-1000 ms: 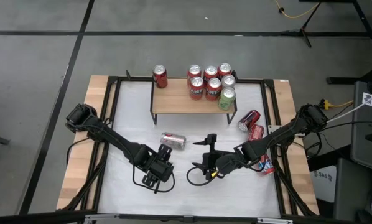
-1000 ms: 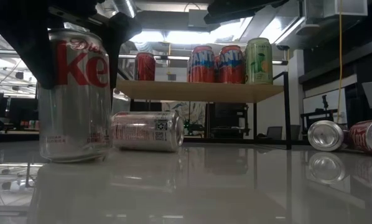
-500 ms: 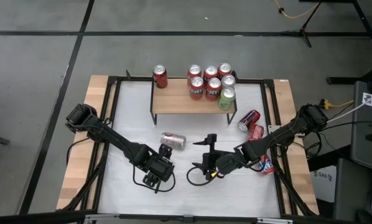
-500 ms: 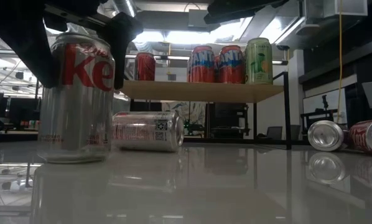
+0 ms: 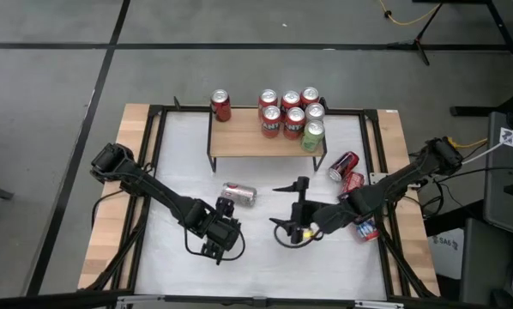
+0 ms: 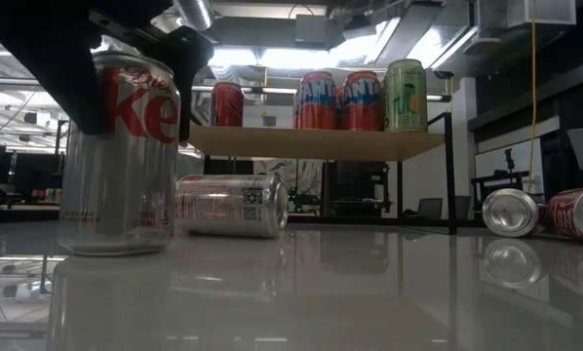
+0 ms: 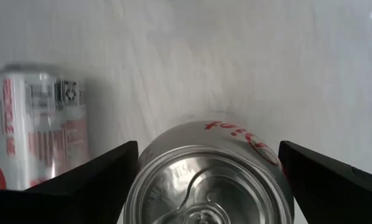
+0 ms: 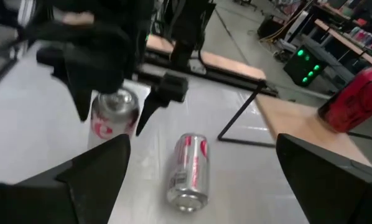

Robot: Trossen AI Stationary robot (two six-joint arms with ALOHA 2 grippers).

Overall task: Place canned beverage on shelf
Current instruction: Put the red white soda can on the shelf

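A silver Diet Coke can (image 6: 116, 156) stands upright on the white table near its front left; it also shows in the left wrist view (image 7: 211, 174). My left gripper (image 5: 220, 237) is above it and open around it, fingers pointing down. My right gripper (image 5: 284, 206) hangs open and empty over the table's middle; its wrist view shows the silver can (image 8: 113, 118). The shelf (image 5: 256, 142), a light-wood plank on black legs, stands at the far side with several upright cans (image 5: 291, 116). A second silver can (image 5: 238, 194) lies on its side before the shelf. My left gripper has the silver can's upper wall just below the rim (image 7: 142, 163) between its two open fingers (image 6: 192, 73), one on each side. The fingers come from above, pointing down. The can is upright, and its base appears to rest on the table.
Three red cans lie on their sides by the table's right edge (image 5: 344, 165), (image 5: 353, 182), (image 5: 365, 227). A lone red can (image 5: 220, 105) stands on the shelf's left end, a green one (image 5: 312, 136) on its right front. The black frame rails (image 5: 153, 172) run along the table's sides.
My left gripper's fingers have opened wider around the silver can, which has shifted slightly and stayed upright. My right gripper has gone a little toward the table's right edge and turned, staying open.
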